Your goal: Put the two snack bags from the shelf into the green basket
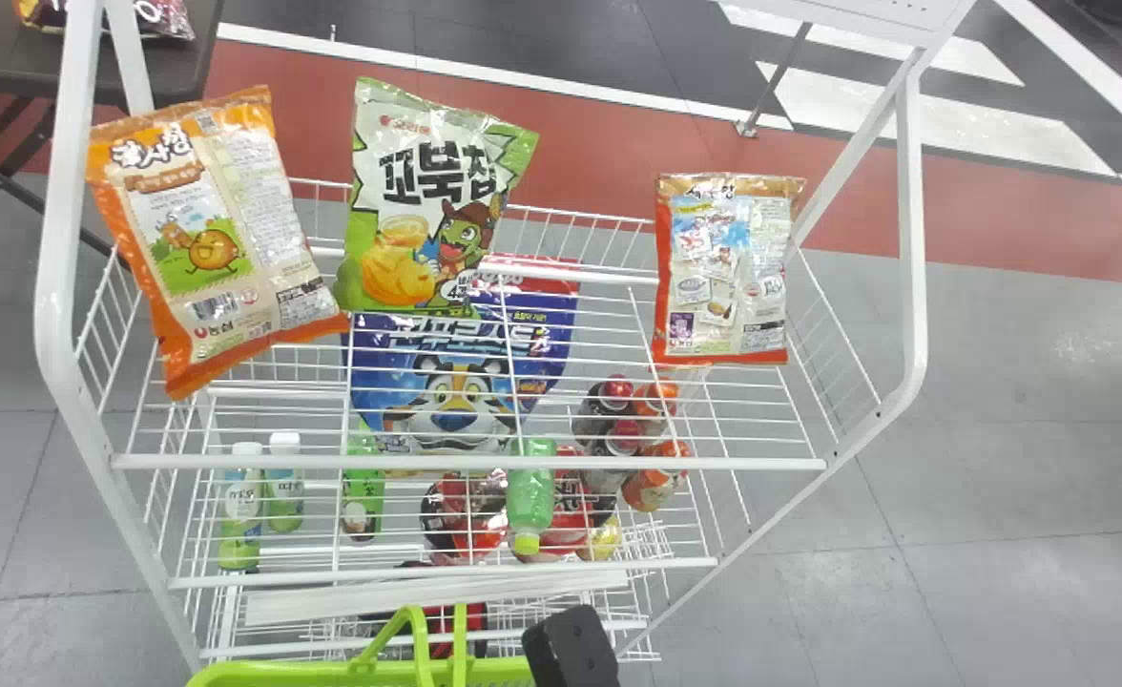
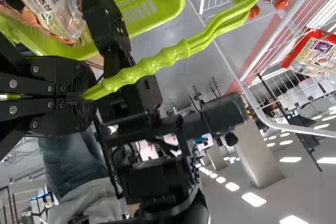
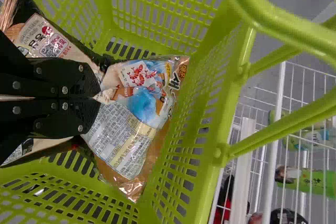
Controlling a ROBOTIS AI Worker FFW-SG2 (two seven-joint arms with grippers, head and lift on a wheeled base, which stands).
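In the head view, a black part of my right arm point(image 1: 572, 649) rises beside the green basket point(image 1: 332, 674). The right wrist view shows my right gripper point(image 3: 98, 97) inside the basket point(image 3: 202, 129), closed on the edge of a shrimp-print snack bag point(image 3: 142, 103) lying against the basket's wall. My left gripper point(image 2: 86, 97) is shut around the basket's handle point(image 2: 152, 66). On the rack's upper shelf, an orange snack bag point(image 1: 218, 239) leans at left, a green one point(image 1: 432, 200) at centre and an orange-red one point(image 1: 725, 272) at right.
More packaged snacks point(image 3: 47, 38) lie in the basket near the right gripper. The white wire rack point(image 1: 485, 463) stands beyond the basket, with bottles point(image 1: 530, 491), cans and a blue bag point(image 1: 446, 382) on lower levels. A dark table point(image 1: 8, 57) is at back left.
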